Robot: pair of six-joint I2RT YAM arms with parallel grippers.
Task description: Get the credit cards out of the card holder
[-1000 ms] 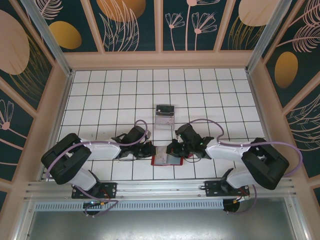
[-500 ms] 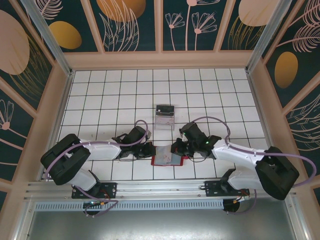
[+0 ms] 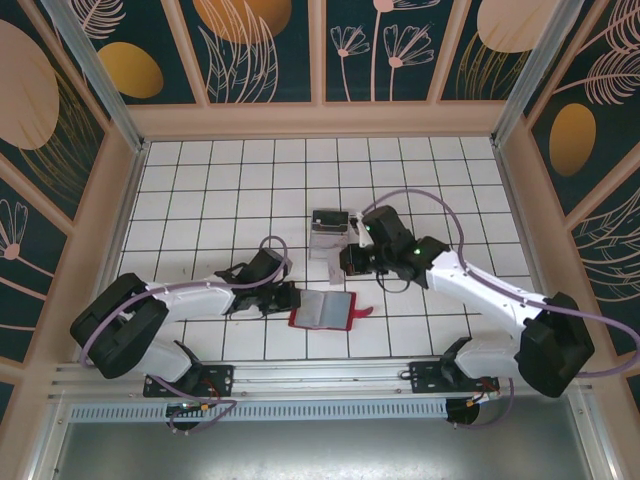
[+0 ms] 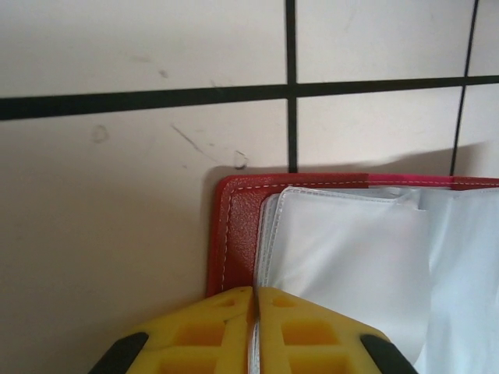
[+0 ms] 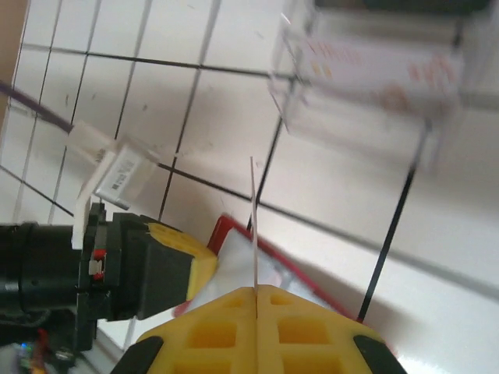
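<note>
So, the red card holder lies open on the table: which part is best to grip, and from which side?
Probably its left edge, near the red corner, coming low from the left. The card holder lies open and flat, so only a thin rim or pocket sheet fits between fingers. The left gripper is shut there, which leaves the pockets reachable from the right.

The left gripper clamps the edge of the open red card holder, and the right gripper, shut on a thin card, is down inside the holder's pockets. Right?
One error: the top view shows the right gripper away from the card holder, beside the clear box, shut on the credit card. The left gripper does clamp the holder's edge.
</note>
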